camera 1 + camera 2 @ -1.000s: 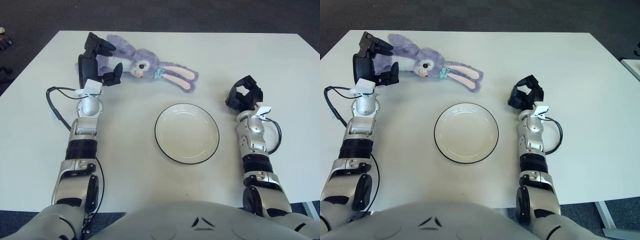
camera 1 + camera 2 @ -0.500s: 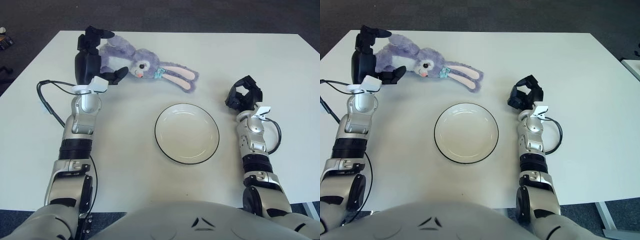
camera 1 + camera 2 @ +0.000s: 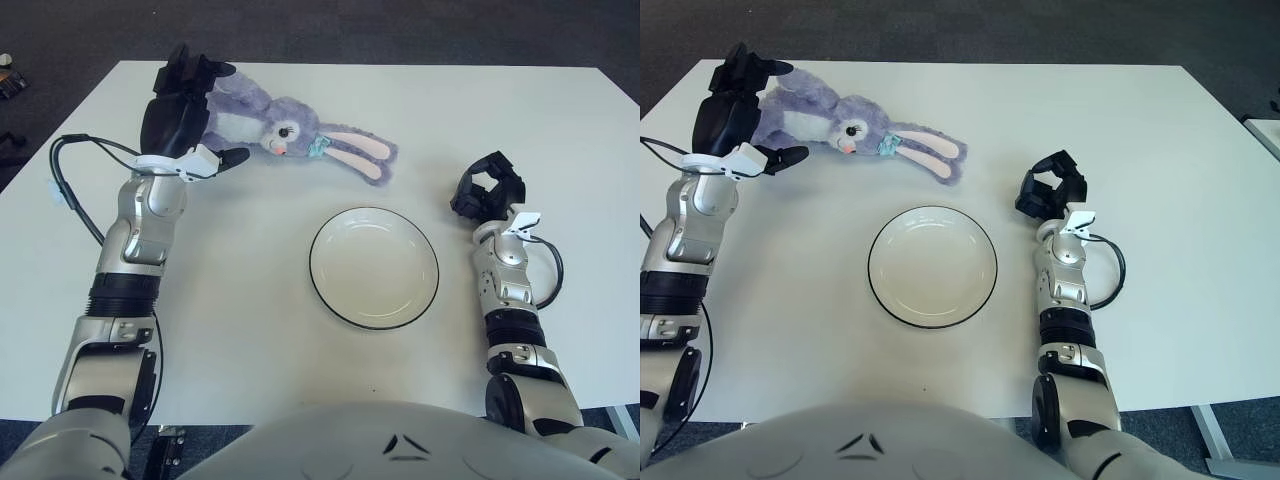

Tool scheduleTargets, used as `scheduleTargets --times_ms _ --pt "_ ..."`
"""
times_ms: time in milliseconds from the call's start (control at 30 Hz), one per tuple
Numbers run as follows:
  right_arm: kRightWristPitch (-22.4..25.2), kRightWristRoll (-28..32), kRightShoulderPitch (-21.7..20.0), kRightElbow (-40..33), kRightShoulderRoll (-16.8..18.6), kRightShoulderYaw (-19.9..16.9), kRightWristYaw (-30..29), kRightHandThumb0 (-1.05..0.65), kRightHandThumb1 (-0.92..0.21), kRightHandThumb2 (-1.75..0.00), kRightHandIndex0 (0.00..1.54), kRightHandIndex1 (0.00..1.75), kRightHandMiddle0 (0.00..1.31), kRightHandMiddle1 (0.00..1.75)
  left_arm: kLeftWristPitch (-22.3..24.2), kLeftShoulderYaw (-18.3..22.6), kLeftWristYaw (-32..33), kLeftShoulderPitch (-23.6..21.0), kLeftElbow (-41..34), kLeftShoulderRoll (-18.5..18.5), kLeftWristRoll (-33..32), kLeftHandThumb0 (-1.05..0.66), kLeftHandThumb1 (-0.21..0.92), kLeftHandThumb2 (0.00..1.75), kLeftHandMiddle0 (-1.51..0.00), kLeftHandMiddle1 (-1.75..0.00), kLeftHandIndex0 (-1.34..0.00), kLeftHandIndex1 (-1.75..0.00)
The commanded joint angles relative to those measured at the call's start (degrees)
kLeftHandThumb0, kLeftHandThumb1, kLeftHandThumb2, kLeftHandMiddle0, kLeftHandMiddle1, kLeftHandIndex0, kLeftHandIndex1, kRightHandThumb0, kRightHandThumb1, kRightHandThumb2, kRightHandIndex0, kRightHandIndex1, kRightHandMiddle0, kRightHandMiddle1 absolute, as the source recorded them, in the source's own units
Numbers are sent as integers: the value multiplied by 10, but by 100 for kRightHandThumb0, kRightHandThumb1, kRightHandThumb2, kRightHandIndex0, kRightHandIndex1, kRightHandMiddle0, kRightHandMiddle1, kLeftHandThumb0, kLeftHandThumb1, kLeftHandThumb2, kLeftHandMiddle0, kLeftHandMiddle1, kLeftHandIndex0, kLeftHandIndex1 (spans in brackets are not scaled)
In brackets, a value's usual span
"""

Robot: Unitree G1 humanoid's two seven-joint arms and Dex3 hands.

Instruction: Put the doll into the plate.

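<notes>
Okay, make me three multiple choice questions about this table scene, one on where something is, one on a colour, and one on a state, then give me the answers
1. Where does the doll lie?
A. On the table, on the far left
B. In the plate
C. Beside the right hand

2. What colour is the doll's body?
A. Green
B. Purple
C. Orange

3. What is in the plate?
A. The doll
B. A spoon
C. Nothing

Answers:
1 A: the doll lies on the table beyond the plate, with the left hand at its body end; the right hand shows right of the plate.
2 B: its plush body is purple, with pink inside the ears.
3 C: the plate's white inside is bare.
</notes>
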Motion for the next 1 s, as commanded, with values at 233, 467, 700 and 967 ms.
scheduleTargets --times_ms 233,467,700,967 --pt "12 -1 38 23 17 3 -5 -48 -32 -131 139 175 61 175 32 -16 29 -26 -4 -3 29 -9 -2 135 -4 -3 0 -73" --pt "17 -7 41 16 16 6 -10 -48 -33 -130 139 175 60 175 82 -29 31 -31 -22 -3 63 -1 -5 139 -4 -8 0 -61" --pt "20 -9 43 12 15 9 -7 -48 -33 -130 138 175 60 175 91 -50 38 -39 -21 16 106 -11 -3 135 -1 -13 0 -61" --pt "28 -12 45 5 15 12 -8 -47 -33 -130 138 175 60 175 87 -71 65 -55 3 32 148 -26 -1 129 0 -19 0 -62"
